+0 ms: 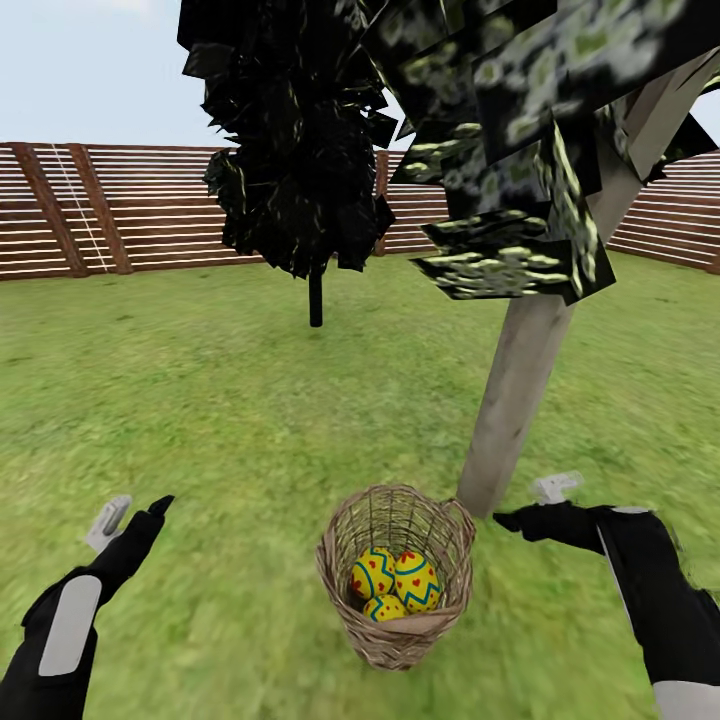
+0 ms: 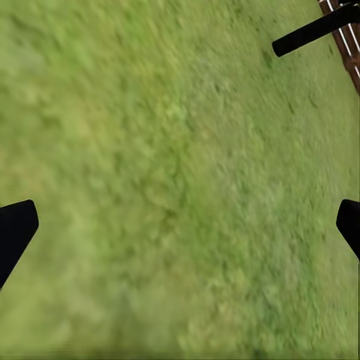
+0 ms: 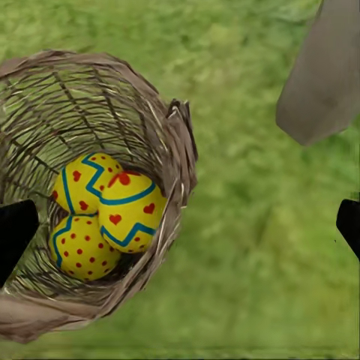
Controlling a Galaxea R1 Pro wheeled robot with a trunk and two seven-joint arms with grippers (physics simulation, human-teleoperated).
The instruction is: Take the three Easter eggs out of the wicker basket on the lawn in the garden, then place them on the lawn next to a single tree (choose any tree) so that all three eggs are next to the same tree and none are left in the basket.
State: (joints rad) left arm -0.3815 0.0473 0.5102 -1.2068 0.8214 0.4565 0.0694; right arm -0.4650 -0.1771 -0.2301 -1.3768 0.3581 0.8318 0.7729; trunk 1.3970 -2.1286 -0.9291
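Note:
The wicker basket (image 1: 441,531) stands on the lawn (image 1: 200,400) just in front of me, close to the foot of the pale-trunked tree (image 1: 520,390). Three yellow Easter eggs (image 1: 395,582) lie together inside it. In the right wrist view the eggs (image 3: 129,208) sit against the basket's (image 3: 182,146) near wall, with the trunk (image 3: 322,71) beside it. My right gripper (image 1: 532,503) hovers open to the right of the basket, near the trunk's base. My left gripper (image 1: 135,512) hangs open over bare grass (image 2: 165,180), well to the basket's left.
A dark tree with a thin black trunk (image 1: 316,297) stands farther back on the lawn. A brown slatted fence (image 1: 100,210) rings the yard. Blocky foliage (image 1: 500,130) hangs overhead at the right. Open grass spreads around the pale trunk.

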